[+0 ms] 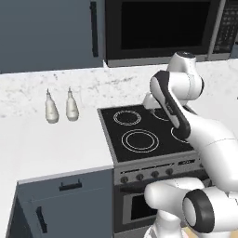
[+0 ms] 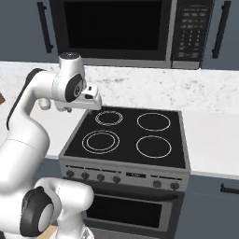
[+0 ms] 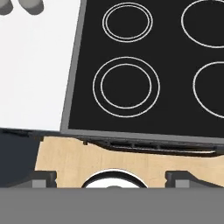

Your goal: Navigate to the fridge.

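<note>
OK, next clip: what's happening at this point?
The robot's base is parked facing a black stove with a microwave above it. The arm is folded up over the cooktop, and the gripper holds nothing; its finger tips stand apart in the hand view. Two small white shakers sit on the white counter to the left. The fridge it has to drive to is not yet ahead of it.

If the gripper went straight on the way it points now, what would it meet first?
Probably the black stove top: the gripper looks down along its fingers at the front-left burner ring. How far off it is cannot be judged.
</note>
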